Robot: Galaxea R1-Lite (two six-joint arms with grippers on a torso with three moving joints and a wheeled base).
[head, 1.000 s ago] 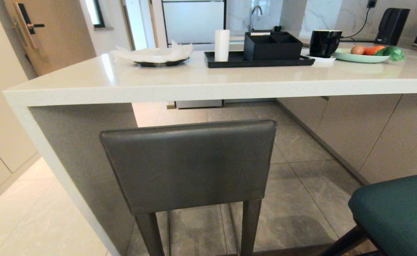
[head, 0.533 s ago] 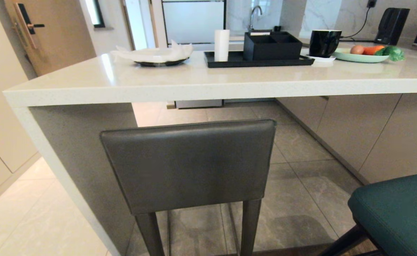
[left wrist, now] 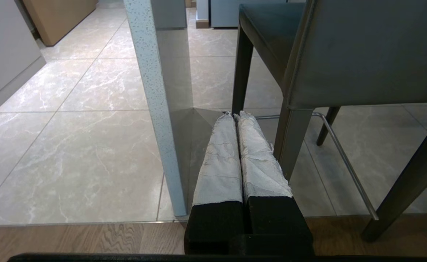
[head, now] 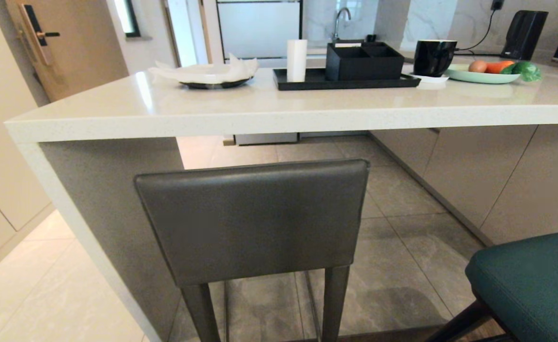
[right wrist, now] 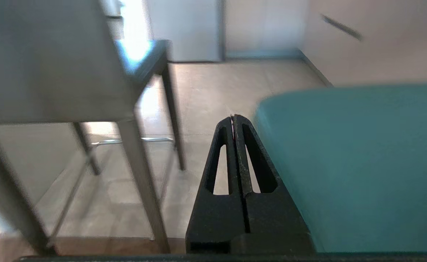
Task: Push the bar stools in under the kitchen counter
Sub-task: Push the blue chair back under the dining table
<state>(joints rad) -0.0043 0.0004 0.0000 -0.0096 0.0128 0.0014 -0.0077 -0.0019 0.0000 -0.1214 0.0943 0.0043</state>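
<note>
We are facing the kitchen counter, whose slab side panel is standing at the left. Low beside that panel, the left claw is hanging with its padded fingers pressed together and holding nothing. The grey stool is standing just right of the panel, its back toward us and still outside the counter edge. We are judging it rigid and fairly heavy on four legs; its leather back will give slightly, so we are advising contact on the upper back rail, centred, to avoid pivoting. The footrest bar is thin and a poor pushing point. Between the two stools, the right claw is hanging fully closed and empty. The teal stool is standing at far right, well clear of the counter; its cushioned seat looks soft, so the frame beneath is the better contact.
</note>
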